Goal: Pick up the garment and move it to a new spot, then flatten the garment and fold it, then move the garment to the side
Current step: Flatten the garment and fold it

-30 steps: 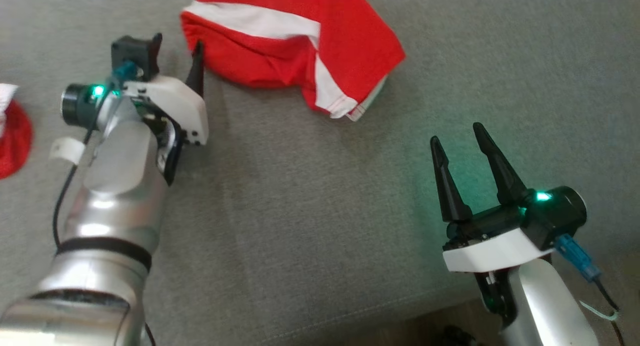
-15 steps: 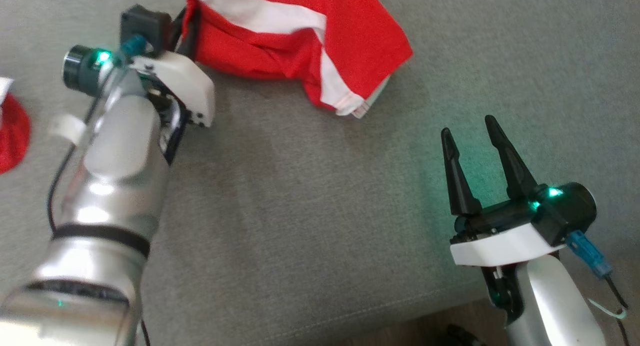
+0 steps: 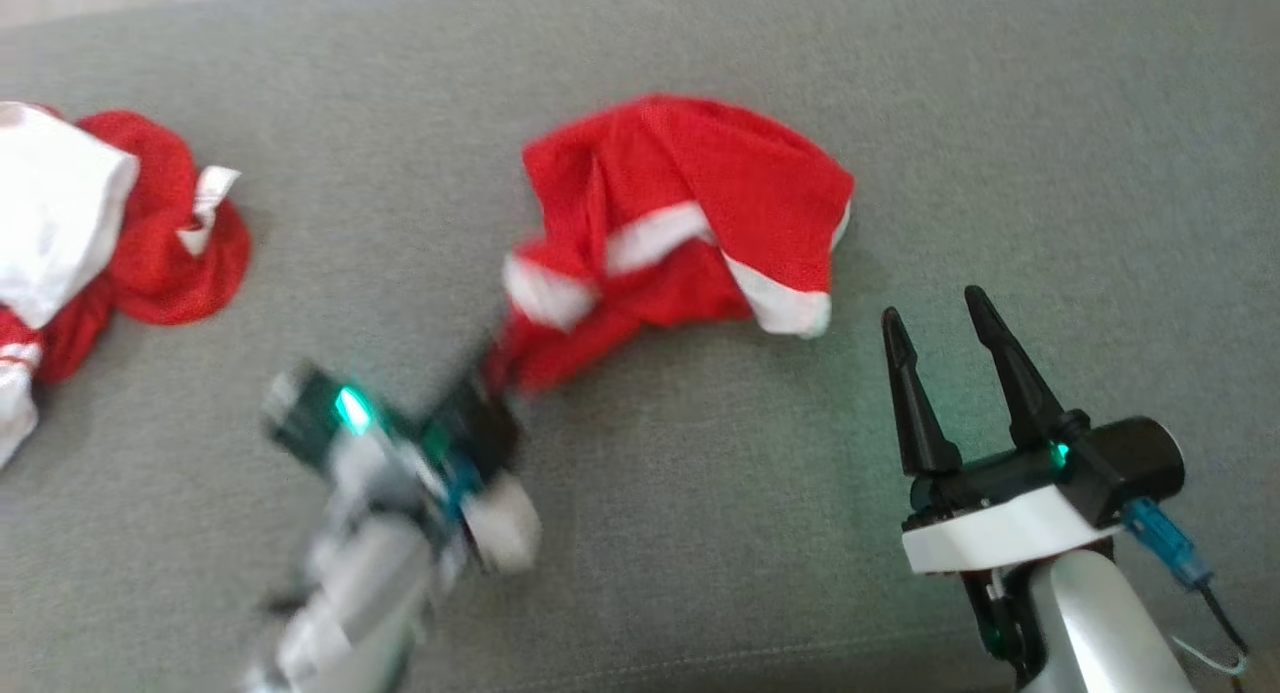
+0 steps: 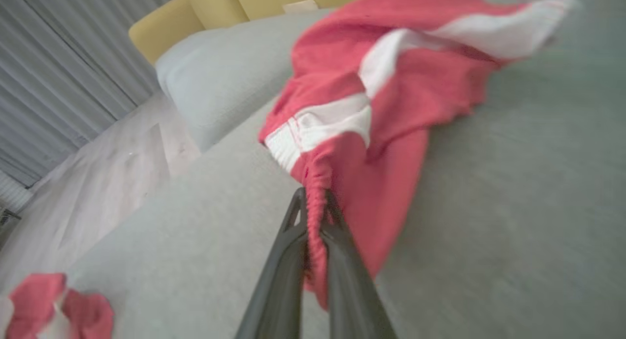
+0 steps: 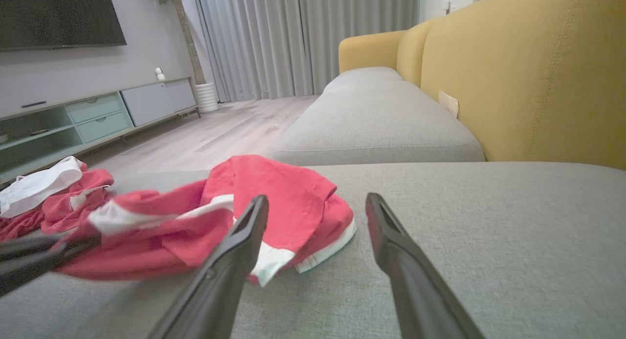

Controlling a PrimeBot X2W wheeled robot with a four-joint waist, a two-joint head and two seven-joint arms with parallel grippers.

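The garment [image 3: 690,213] is red with white stripes and lies bunched on the grey sofa seat [image 3: 700,573]. My left gripper [image 3: 495,373], blurred by motion, is shut on the garment's gathered near-left edge. The left wrist view shows the red hem [image 4: 318,216] pinched between both dark fingers, with the rest of the garment [image 4: 401,99] trailing away over the cushion. My right gripper [image 3: 935,323] stands open just right of the garment, nothing between its fingers. In the right wrist view the garment [image 5: 274,197] lies ahead and left of my right gripper [image 5: 318,202].
A second pile of red and white clothing [image 3: 90,233] lies at the far left of the seat. The yellow backrest [image 5: 538,75] rises on one side. Beyond the seat's edge are wooden floor [image 5: 220,128] and a low cabinet [image 5: 98,114].
The left gripper closed on the garment's edge and pulled it toward the front, stretching and bunching the cloth. The head camera has shifted. The right gripper stays open.
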